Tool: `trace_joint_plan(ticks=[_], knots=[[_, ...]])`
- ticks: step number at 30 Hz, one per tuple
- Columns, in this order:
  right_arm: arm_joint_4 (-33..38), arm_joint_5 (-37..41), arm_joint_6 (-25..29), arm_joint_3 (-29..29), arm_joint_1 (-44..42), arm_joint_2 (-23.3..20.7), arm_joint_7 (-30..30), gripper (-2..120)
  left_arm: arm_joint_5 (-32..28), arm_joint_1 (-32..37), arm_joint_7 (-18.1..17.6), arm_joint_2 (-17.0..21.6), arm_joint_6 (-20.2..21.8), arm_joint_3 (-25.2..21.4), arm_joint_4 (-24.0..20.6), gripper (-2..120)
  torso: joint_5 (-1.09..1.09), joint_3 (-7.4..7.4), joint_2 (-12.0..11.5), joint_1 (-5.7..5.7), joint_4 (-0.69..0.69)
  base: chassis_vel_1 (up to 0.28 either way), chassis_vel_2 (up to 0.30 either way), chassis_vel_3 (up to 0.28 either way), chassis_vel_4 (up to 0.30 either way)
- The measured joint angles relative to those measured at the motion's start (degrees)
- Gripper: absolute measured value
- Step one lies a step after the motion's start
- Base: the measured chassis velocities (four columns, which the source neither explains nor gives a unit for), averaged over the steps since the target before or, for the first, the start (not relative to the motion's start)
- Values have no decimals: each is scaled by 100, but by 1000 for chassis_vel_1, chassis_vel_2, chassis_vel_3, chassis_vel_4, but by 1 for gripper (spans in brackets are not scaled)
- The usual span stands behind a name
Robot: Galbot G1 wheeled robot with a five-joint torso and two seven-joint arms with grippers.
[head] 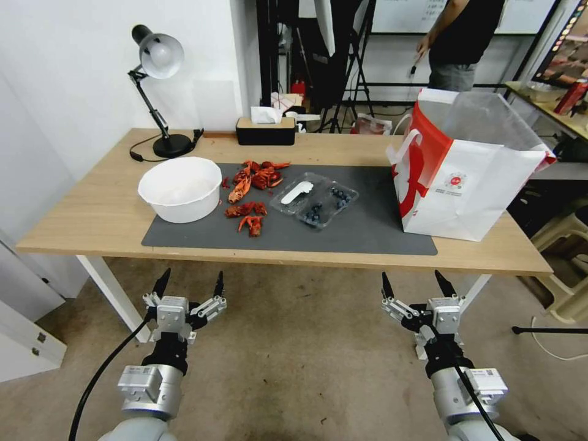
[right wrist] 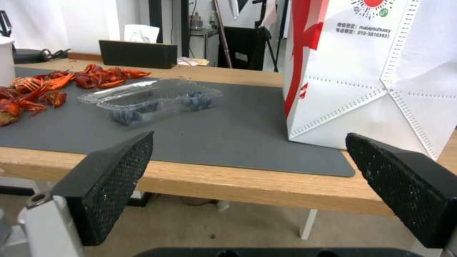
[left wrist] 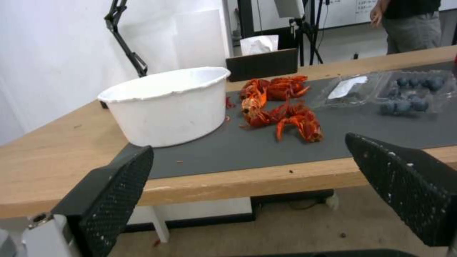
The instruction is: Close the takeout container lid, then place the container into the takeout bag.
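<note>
Head view shows both the left gripper [head: 188, 288] and right gripper [head: 415, 286] wide open, empty, low in frame; the takeout container [head: 327, 207] lies centre with the lid [head: 296, 193] flat, so a push could skid it into the crayfish [head: 252, 195].

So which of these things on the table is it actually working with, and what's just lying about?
For the job:
- takeout container, blueberries inside
- its lid, lying open
- takeout bag

Just lying about:
- white bowl
- crayfish
- tissue box
- desk lamp
</note>
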Motion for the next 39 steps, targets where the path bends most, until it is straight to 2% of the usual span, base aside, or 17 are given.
trace_joint_plan(ticks=[25,28,29,32,33,36,39], knots=[[43,19,-95,1,-6,1,-45,100,-104,-24,-28,22,75,9,-32,100,0,0,0,0,1,0,0,0,0],[389,165,-744,32,-61,20,-396,100,-674,-193,-234,164,558,77,-275,100,0,0,0,0,0,0,0,0,0],[389,165,-744,32,-61,20,-396,100,-674,-193,-234,164,558,77,-275,100,0,0,0,0,0,0,0,0,0],[750,318,-1429,73,-119,44,-769,100,-1315,-375,-463,325,1102,154,-543,100,0,0,0,0,0,0,0,0,0],[750,318,-1429,73,-119,44,-769,100,-1315,-375,-463,325,1102,154,-543,100,0,0,0,0,0,0,0,0,0],[849,406,-1721,79,-97,66,-918,100,-1958,-556,-693,486,1648,229,-808,100,1,0,0,0,0,0,0,0,0],[857,407,-1732,92,-76,60,-924,100,-2303,-658,-788,564,1899,271,-938,100,2,0,0,0,-2,0,0,0,0]])
